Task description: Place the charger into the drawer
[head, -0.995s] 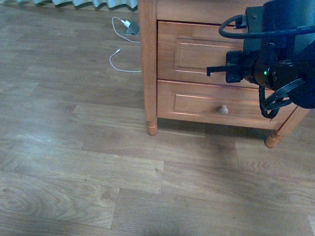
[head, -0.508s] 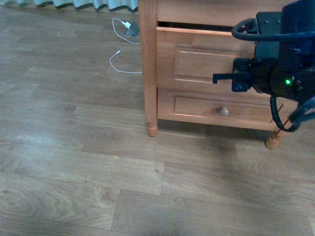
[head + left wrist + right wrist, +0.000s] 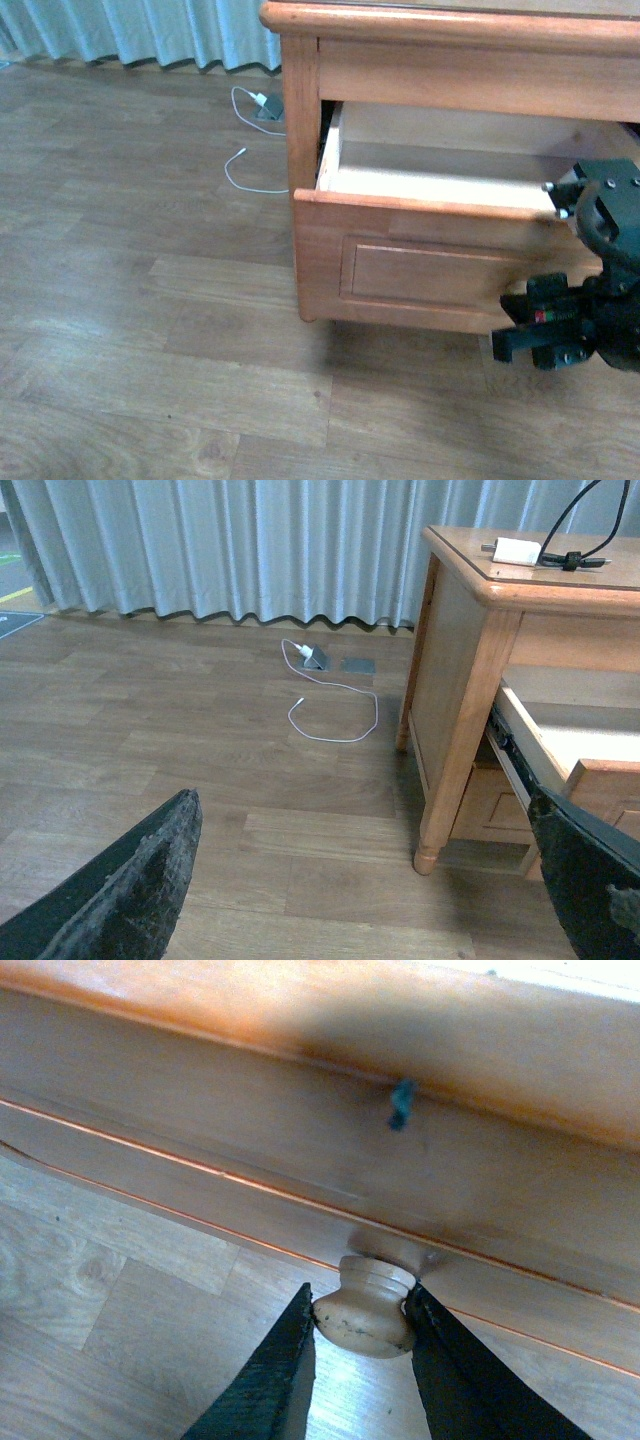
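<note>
Orange-brown drawer (image 3: pixel 420 270), pale inside; white charger (image 3: pixel 516 551), black cable (image 3: pixel 571 558); grey-brown woodgrain floor (image 3: pixel 150 350).

Charger (image 3: pixel 517 551) atop nightstand (image 3: pixel 450 680); drawer (image 3: pixel 430 270) below, pulled out; right tool (image 3: pixel 360 1308) around its knob (image 3: pixel 366 1318).

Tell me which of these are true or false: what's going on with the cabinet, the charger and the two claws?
1. The drawer stands open. True.
2. The charger lies inside the drawer. False: it sits on top of the nightstand.
3. The right gripper is shut on the drawer's knob. True.
4. The left gripper holds a white cable. False: it is open and empty; the white cable lies on the floor.
</note>
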{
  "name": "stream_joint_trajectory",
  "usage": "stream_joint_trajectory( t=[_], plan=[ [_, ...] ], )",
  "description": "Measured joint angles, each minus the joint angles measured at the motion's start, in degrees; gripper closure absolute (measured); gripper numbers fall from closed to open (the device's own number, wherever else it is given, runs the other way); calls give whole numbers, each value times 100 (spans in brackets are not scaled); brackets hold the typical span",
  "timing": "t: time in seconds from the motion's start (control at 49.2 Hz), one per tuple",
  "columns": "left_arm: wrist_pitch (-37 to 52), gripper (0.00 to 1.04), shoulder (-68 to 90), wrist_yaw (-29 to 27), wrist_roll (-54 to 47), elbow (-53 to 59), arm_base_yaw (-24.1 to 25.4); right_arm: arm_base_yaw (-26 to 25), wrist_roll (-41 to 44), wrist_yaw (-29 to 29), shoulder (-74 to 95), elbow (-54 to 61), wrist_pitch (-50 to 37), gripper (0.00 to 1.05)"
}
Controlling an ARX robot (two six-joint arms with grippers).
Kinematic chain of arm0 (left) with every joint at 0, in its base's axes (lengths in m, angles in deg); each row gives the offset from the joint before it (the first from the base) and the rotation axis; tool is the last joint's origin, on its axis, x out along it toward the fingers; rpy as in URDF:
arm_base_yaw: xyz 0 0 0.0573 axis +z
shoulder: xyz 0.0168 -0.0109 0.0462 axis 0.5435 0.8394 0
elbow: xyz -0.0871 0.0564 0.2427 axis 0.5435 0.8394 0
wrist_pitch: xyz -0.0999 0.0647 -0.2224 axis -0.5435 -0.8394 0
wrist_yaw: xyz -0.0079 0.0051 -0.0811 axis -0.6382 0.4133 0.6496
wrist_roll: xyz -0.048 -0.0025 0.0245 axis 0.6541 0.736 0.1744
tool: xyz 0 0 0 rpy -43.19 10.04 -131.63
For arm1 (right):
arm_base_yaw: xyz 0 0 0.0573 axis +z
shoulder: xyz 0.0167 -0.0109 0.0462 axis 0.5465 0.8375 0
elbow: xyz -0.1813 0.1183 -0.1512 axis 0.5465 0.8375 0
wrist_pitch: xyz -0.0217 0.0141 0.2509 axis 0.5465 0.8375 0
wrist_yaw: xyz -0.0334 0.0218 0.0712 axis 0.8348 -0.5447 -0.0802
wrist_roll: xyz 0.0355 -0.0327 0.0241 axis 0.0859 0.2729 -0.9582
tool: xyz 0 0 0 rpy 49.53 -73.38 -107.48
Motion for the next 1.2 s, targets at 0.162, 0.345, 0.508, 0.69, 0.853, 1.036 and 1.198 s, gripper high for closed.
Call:
stream_joint_trajectory(
  t=[0.162,0.345,0.508,0.69,0.853,1.036,1.198],
  plan=[
    [0,6,0,0,0,0,0,-57,-37,-83,-621,352,341,50],
    [0,6,0,0,0,0,0,-201,-214,-190,-2479,723,1311,18],
    [0,6,0,0,0,0,0,-514,-219,-466,-4586,931,2647,8],
    [0,6,0,0,0,0,0,-1086,-243,-780,-6181,1016,3615,8],
    [0,6,0,2,0,0,0,-1244,-197,-660,-6723,1121,3630,9],
    [0,6,0,0,0,0,0,-1202,31,542,-7077,2122,1207,39],
    [0,6,0,-4,0,0,0,-1191,98,501,-7447,2288,1266,64]
  ],
)
